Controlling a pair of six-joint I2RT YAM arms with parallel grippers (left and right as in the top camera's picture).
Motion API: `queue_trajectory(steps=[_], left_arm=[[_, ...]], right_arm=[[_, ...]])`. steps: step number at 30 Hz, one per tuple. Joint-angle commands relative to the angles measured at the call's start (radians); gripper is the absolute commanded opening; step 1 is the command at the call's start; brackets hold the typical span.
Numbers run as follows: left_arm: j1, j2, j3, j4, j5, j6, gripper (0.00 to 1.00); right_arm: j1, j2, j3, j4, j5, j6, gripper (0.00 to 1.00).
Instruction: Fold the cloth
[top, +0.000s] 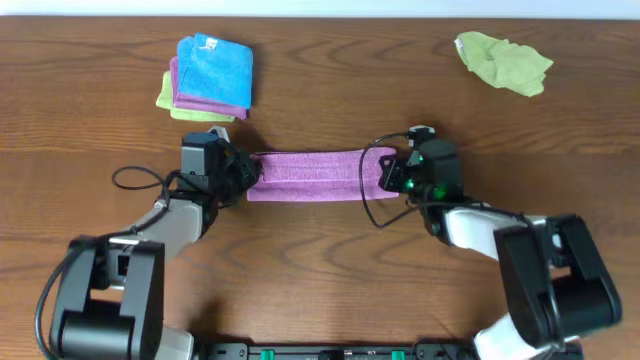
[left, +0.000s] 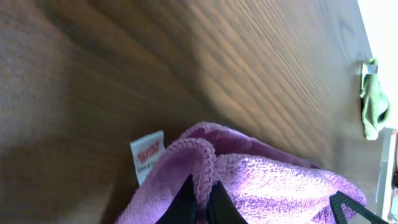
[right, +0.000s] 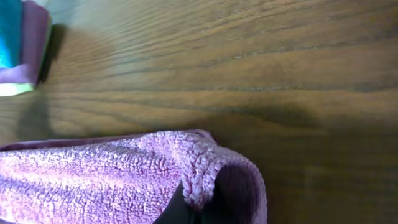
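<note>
Overhead, the left hand and right hand are pinching opposite ends of the cloth, seemingly folded once into a strip; further folding is probably remaining.

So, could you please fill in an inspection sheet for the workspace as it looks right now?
Surface: wooden table, no spills seen.
Job's things: purple cloth, a long folded band spanning between the hands; white tag at its left end.
Clutter: stack of folded cloths, blue on top, far left; crumpled lime-green cloth, far right.
Hands: left hand shut on the cloth's left end; right hand shut on its right end.
Cables: black cable loop by the left arm; second loop by the right arm.
Surroundings: pale strip beyond the table's far edge; nothing else seen.
</note>
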Motion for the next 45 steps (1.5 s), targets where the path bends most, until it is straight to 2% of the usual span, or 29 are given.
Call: queue_trajectory(steps=[1, 10, 15, 16, 17, 24, 27, 31, 36, 40, 45], left_arm=[[0.009, 0.032, 0.011, 0.02, -0.06, -0.003, 0.06], [0.009, 0.072, 0.011, 0.047, -0.092, 0.011, 0.06], [0.009, 0.073, 0.011, 0.046, -0.1, 0.031, 0.18], [0.009, 0.073, 0.011, 0.045, -0.1, 0.034, 0.23], [0.009, 0.073, 0.011, 0.045, -0.1, 0.034, 0.28], [0.01, 0.07, 0.011, 0.046, -0.068, 0.046, 0.33], [0.01, 0.049, 0.012, 0.037, -0.04, 0.074, 0.36], [0.012, 0.003, 0.033, -0.019, -0.041, 0.119, 0.42], [0.012, -0.058, 0.126, -0.241, -0.042, 0.183, 0.48], [0.012, -0.081, 0.214, -0.414, -0.041, 0.217, 0.48], [0.008, -0.085, 0.288, -0.526, -0.039, 0.221, 0.51]], right_arm=[[0.0, 0.029, 0.029, -0.001, 0.074, -0.035, 0.01], [0.0, 0.039, 0.034, -0.012, 0.1, -0.046, 0.01], [0.0, 0.039, 0.034, -0.031, 0.099, -0.045, 0.04], [0.0, 0.039, 0.034, -0.035, 0.097, -0.045, 0.12], [0.0, 0.039, 0.034, -0.036, 0.09, -0.045, 0.3], [0.0, 0.018, 0.034, -0.035, 0.028, -0.041, 0.66], [0.0, -0.013, 0.034, -0.056, -0.002, -0.018, 0.99], [0.0, -0.071, 0.034, -0.146, 0.025, 0.016, 0.99], [0.0, -0.172, 0.034, -0.276, 0.02, 0.042, 0.99], [0.0, -0.245, 0.034, -0.34, 0.012, 0.061, 0.99], [0.0, -0.336, 0.034, -0.467, 0.013, 0.104, 0.99]])
